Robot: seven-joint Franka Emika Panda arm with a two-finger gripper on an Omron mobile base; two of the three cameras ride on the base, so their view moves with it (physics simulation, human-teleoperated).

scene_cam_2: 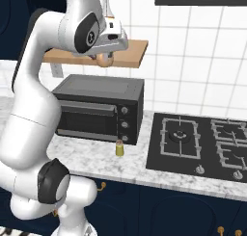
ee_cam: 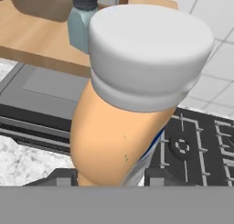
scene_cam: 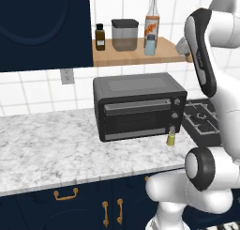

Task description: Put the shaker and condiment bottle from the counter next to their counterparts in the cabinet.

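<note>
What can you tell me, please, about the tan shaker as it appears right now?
The shaker is a smooth tan-orange cylinder with a wide, rounded white cap that overhangs its body. It looks like plastic and is closed. The hand grips its lower body, holding it in the air beside the front edge of the light-wood shelf, above the toaster oven. In the hand view it leans slightly, with the pale blue shaker on the shelf behind it.

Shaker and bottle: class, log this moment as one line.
gripper: shut on shaker | position: beside shelf | yellow-green bottle: on counter by toaster oven
</note>
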